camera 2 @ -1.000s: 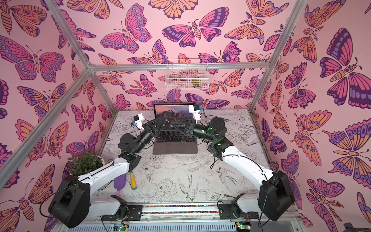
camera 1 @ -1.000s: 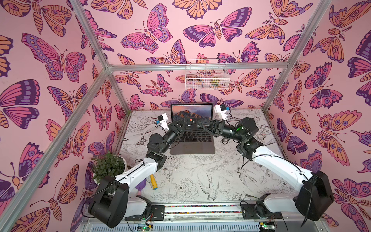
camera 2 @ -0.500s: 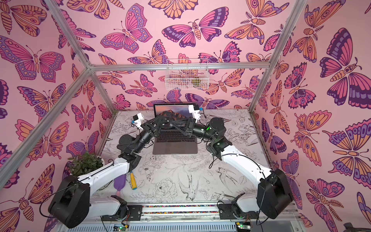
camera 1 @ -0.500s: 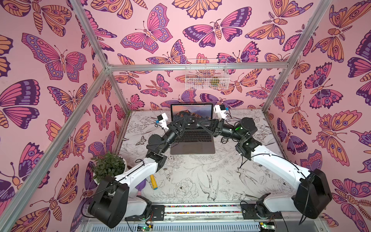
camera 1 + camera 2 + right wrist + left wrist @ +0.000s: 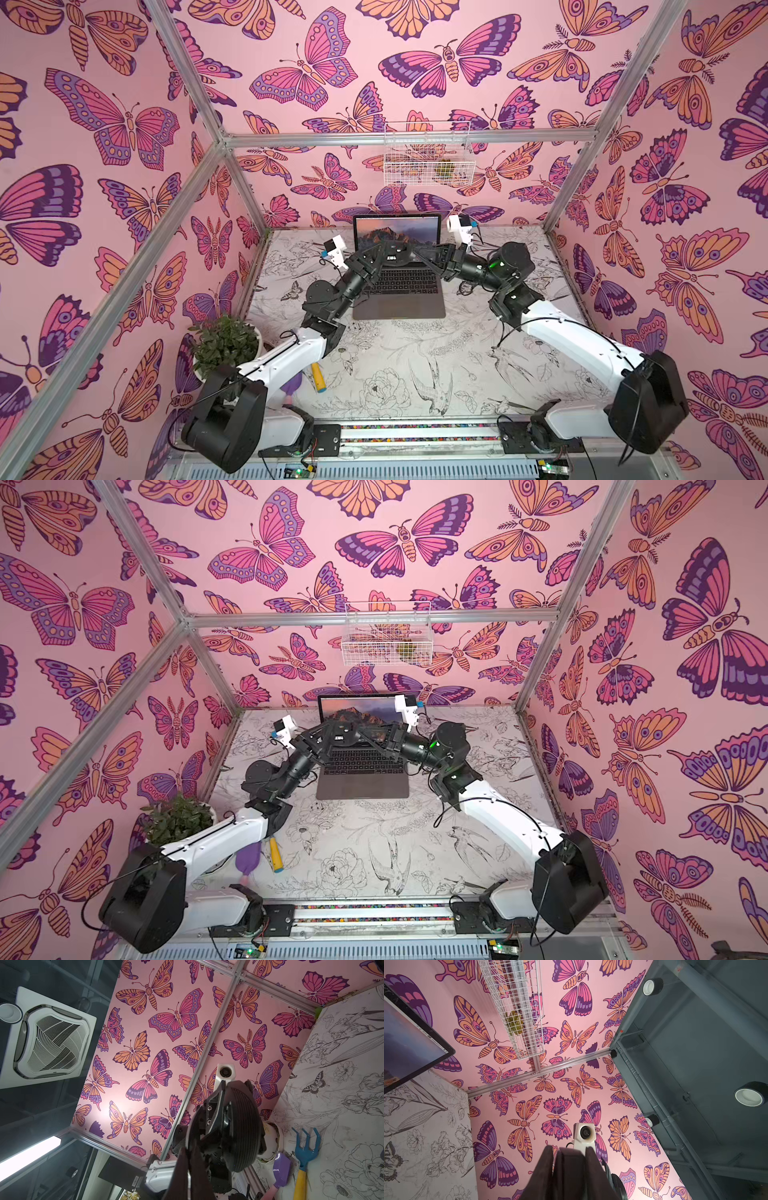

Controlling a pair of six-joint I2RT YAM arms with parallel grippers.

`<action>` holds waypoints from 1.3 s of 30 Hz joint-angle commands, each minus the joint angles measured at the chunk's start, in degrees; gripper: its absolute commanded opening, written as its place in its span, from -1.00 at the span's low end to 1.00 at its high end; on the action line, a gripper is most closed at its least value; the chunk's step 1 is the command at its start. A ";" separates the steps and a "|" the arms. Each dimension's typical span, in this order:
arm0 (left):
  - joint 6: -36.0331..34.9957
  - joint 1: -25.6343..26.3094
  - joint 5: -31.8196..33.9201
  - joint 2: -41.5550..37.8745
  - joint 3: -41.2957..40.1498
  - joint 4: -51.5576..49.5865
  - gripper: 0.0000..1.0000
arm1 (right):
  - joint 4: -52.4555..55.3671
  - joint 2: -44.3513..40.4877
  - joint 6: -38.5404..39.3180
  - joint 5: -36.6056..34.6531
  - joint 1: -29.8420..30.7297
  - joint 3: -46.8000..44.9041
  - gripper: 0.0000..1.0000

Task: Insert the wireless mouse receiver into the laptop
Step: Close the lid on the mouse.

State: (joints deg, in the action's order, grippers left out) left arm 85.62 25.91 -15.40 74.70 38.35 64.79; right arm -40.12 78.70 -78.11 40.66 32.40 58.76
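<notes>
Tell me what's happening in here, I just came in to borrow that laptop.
Both robot arms meet above the laptop keyboard. The left gripper holds a black mouse in the air; the shut right gripper has its tips at the mouse. The tiny receiver is too small to make out.

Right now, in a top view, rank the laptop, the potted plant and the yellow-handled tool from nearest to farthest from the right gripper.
1. laptop: at the back, right beneath the right gripper.
2. yellow-handled tool: near the front, by the left arm's base.
3. potted plant: front-left corner, farthest off.
</notes>
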 commanded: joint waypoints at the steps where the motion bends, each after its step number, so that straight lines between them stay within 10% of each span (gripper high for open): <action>1: 0.21 0.19 1.02 -1.22 -0.91 3.95 -1.00 | -2.50 0.97 -0.47 -0.47 0.55 1.09 -1.00; 39: -0.17 0.19 0.45 -2.35 -0.20 4.64 -1.00 | -0.93 2.04 -0.64 -0.60 1.28 -1.76 -1.00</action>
State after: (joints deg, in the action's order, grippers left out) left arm 85.56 25.89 -15.00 73.23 37.65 64.64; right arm -42.33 80.51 -78.67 40.51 33.45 58.48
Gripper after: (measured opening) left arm 0.240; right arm 0.070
